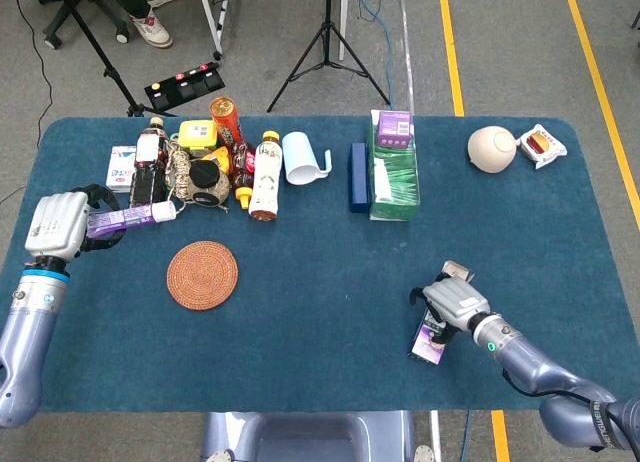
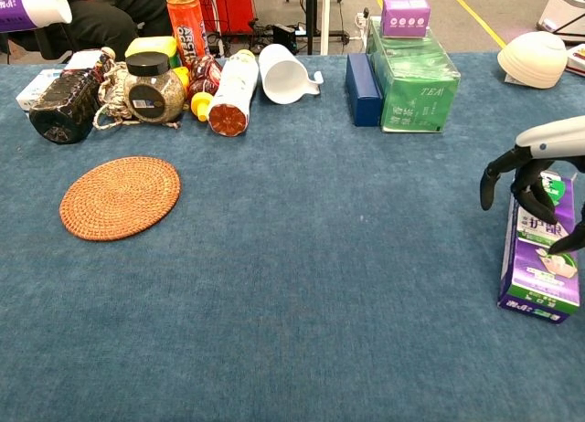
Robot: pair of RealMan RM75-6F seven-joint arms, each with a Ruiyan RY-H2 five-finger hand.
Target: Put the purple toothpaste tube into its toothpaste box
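My left hand holds the purple toothpaste tube level above the table's left edge, white cap pointing right. In the chest view only the tube's cap end shows at the top left. The purple and green toothpaste box lies flat near the front right, one end towards the front edge. My right hand is over its far half. In the chest view the fingers curl over the top of the box and the thumb sits at its right side.
A round woven coaster lies front left. Along the back stand bottles and jars, a tipped white mug, a blue box, a green tea box with a small purple box on it, and a beige bowl.
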